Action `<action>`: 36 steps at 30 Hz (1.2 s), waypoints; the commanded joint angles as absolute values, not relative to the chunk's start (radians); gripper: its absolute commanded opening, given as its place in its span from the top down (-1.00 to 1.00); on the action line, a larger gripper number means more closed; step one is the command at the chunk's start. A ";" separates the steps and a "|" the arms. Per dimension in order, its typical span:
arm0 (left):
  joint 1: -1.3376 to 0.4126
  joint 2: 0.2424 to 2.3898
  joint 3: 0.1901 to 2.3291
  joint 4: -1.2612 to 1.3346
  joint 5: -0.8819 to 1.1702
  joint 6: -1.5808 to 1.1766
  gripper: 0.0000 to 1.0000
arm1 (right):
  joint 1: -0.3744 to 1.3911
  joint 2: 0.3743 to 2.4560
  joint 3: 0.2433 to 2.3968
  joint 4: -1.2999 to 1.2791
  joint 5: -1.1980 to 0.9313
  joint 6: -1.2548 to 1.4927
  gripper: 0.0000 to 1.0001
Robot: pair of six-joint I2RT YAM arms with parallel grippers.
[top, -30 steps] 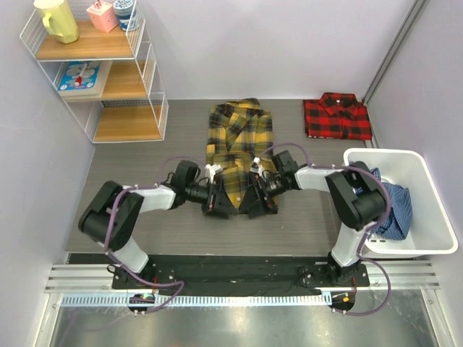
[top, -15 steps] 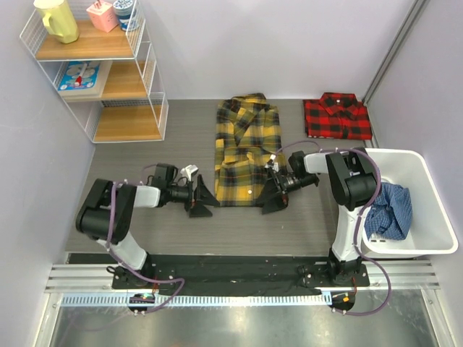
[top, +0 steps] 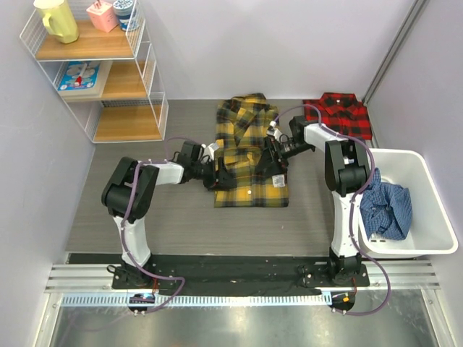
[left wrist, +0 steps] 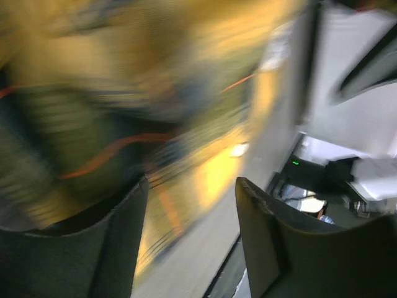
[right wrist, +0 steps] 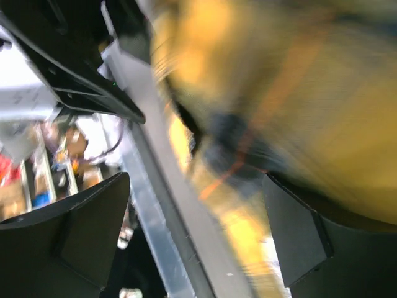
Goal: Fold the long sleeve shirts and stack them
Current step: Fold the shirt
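Top external view: the yellow plaid shirt [top: 249, 155], with dark checks and thin red lines, lies folded narrow on the table [top: 145, 210], collar far. The red-and-black shirt [top: 336, 117] lies folded at far right. The left gripper [top: 219, 176] and right gripper [top: 273, 157] flank the yellow one, jaws apart.

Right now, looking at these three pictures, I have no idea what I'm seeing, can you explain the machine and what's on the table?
Two robot arms are bolted at the near edge of a table. The wide picture looks down from above; the two blurry ones come from cameras on each wrist. A yellow plaid shirt lies mid-table, a folded red-and-black shirt far right, a white bin holding blue cloth on the right. The left end effector and right end effector sit at the yellow shirt's sides, fingers apart, gripping nothing I can make out.
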State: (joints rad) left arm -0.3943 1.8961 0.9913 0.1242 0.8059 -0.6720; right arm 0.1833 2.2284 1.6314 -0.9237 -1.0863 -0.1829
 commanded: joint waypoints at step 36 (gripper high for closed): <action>-1.124 1.543 0.469 0.389 -0.276 0.867 -0.02 | 0.393 2.246 1.580 -0.400 -0.827 -0.083 0.43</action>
State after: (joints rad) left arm -1.0996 1.4368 0.5053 0.1974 -0.1577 0.7883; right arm 0.4038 2.2269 1.5517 -0.4183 -0.8619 -0.0250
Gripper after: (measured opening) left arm 0.536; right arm 0.291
